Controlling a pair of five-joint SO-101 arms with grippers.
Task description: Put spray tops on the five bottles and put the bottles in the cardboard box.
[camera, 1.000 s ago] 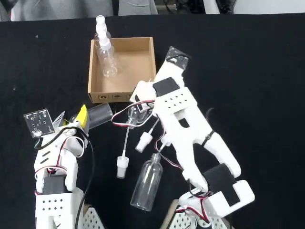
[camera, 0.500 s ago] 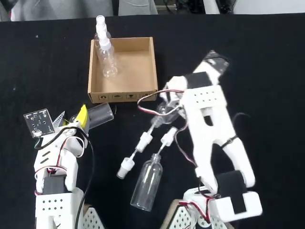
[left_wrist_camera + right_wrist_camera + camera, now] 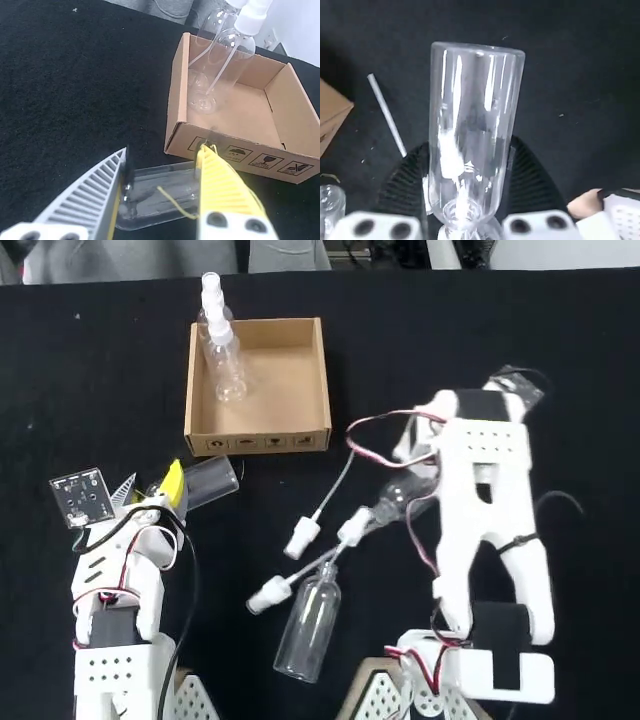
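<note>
The cardboard box (image 3: 258, 441), far left, already has two capped bottles (image 3: 225, 360), so I judge capping is in hand: next a loose spray top (image 3: 300, 537) from the worktop must meet a held neck. Right jaws clamp a bare bottle (image 3: 475, 125) right of centre. Left jaws are part open and empty; another bottle (image 3: 160, 187) lies just beside the box's near wall.

Left claw (image 3: 164, 156) part open and right claw (image 3: 469, 150) clamped
</note>
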